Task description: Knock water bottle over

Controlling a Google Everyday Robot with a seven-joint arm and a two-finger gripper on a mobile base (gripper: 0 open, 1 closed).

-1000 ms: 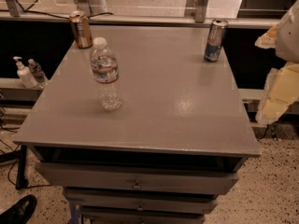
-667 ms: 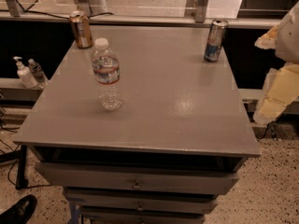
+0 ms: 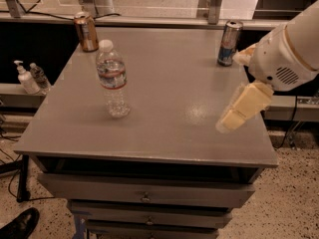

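The water bottle [image 3: 112,78] stands upright on the left half of the grey table [image 3: 169,98]. It is clear ribbed plastic with a white cap and a red, white and blue label band. My gripper [image 3: 241,105] hangs from the white arm [image 3: 289,49] over the table's right side, well to the right of the bottle and apart from it. It holds nothing that I can see.
A brown can [image 3: 86,31] stands at the table's back left corner and a blue and silver can [image 3: 230,43] at the back right, close to my arm. A white pump dispenser [image 3: 24,78] and a small clear bottle [image 3: 38,75] sit on a ledge to the left. Drawers are below the tabletop.
My arm and gripper have moved left, further in over the table's right side. The water bottle and both cans stand where they were.
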